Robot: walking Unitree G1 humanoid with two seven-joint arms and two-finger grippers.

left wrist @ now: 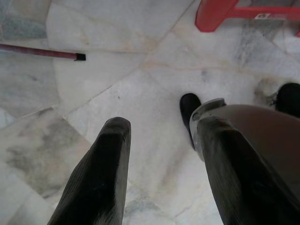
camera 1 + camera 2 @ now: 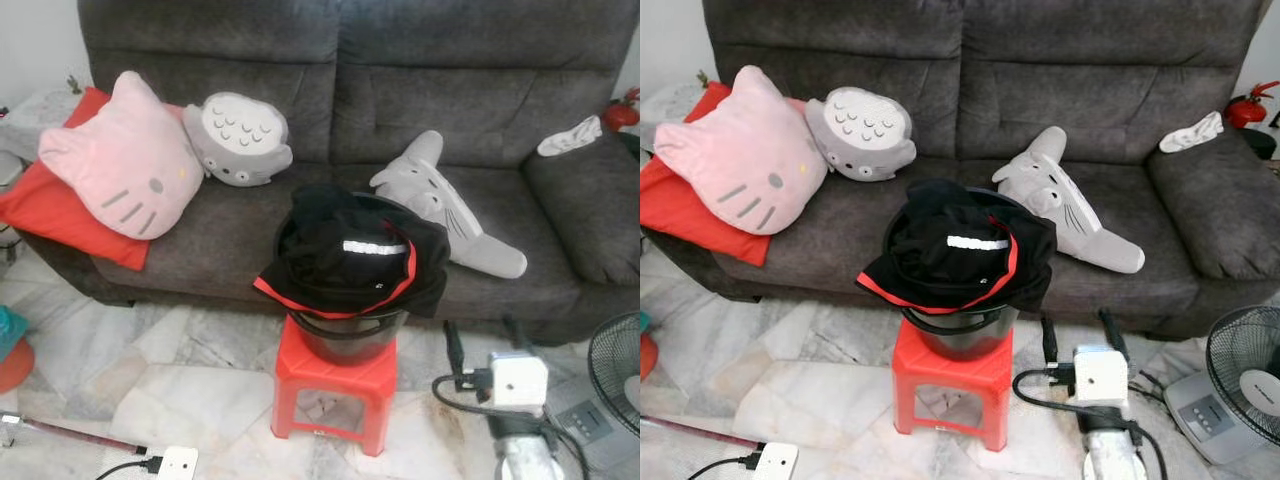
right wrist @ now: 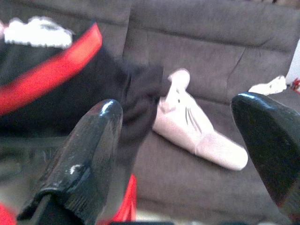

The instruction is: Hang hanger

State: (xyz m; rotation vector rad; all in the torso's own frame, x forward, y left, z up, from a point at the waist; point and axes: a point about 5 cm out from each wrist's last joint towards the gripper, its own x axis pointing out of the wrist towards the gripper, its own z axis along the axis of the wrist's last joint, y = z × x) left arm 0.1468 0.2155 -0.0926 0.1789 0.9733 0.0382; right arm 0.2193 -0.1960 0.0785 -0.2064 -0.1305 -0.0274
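A dark grey sofa runs across the back, and in front of it a red plastic stool stands on the marble floor with a black bucket on top. Draped over the bucket's mouth is a black garment with red trim, a white strip showing across its middle; it hangs down past the rim on both sides. No hanger can be made out among the folds, so I cannot tell where it is. On the sofa seat, a pink cat-face cushion leans on a red pillow at the robot's left, a grey round owl-like plush sits just beside it, and a grey shark-like plush lies behind the bucket toward the right. A white sock rests on the sofa's right arm. The right tool is raised low at the robot's right, its two black fingers spread wide apart with nothing between them, pointing at the garment's hanging edge and the plush beyond; its white wrist block shows near the stool. The left tool hangs down over the floor, fingers parted and holding nothing, the stool's red leg at the far edge and a thin red rod lying on the tiles. A floor fan stands at the far right, and the left tool's white wrist block shows at lower left.
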